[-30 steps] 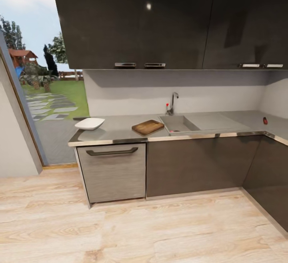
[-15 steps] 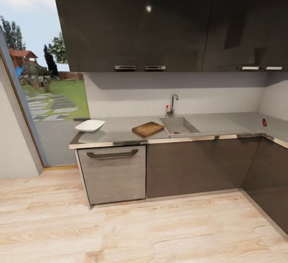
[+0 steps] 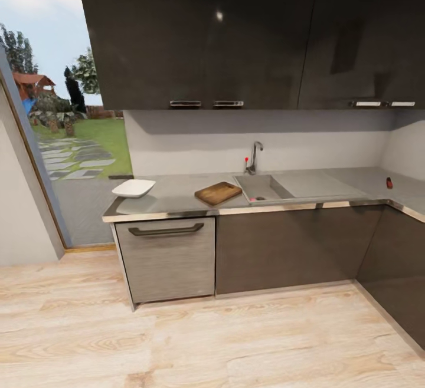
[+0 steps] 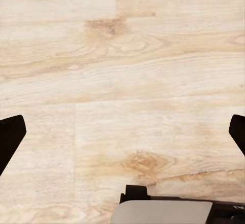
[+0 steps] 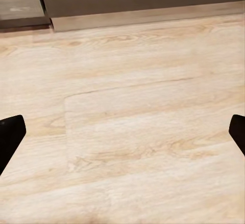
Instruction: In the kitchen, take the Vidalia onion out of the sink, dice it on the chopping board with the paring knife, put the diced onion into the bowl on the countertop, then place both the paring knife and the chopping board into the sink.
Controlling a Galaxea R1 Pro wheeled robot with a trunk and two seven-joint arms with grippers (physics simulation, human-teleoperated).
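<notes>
The grey countertop (image 3: pixel 177 196) runs across the head view above dark cabinets. The sink (image 3: pixel 267 186) is set into it, with a chrome tap (image 3: pixel 254 155) behind. A small pink spot, the Vidalia onion (image 3: pixel 252 199), lies at the basin's near edge. The brown chopping board (image 3: pixel 218 193) lies just left of the sink, and the white bowl (image 3: pixel 134 187) stands further left near the counter's end. The paring knife is out of view. My left gripper (image 4: pixel 122 132) and right gripper (image 5: pixel 122 132) are both open over wooden floor, holding nothing.
A drawer front with a dark handle (image 3: pixel 166 230) sits under the bowl. The counter turns a corner at the right, where a small red object (image 3: pixel 389 183) lies. Dark wall cabinets (image 3: pixel 236 34) hang above. An open doorway to a garden (image 3: pixel 65 140) is at the left.
The whole head view has shifted a little, so counter and cabinets sit slightly lower in the picture. Nothing on the counter has moved.
</notes>
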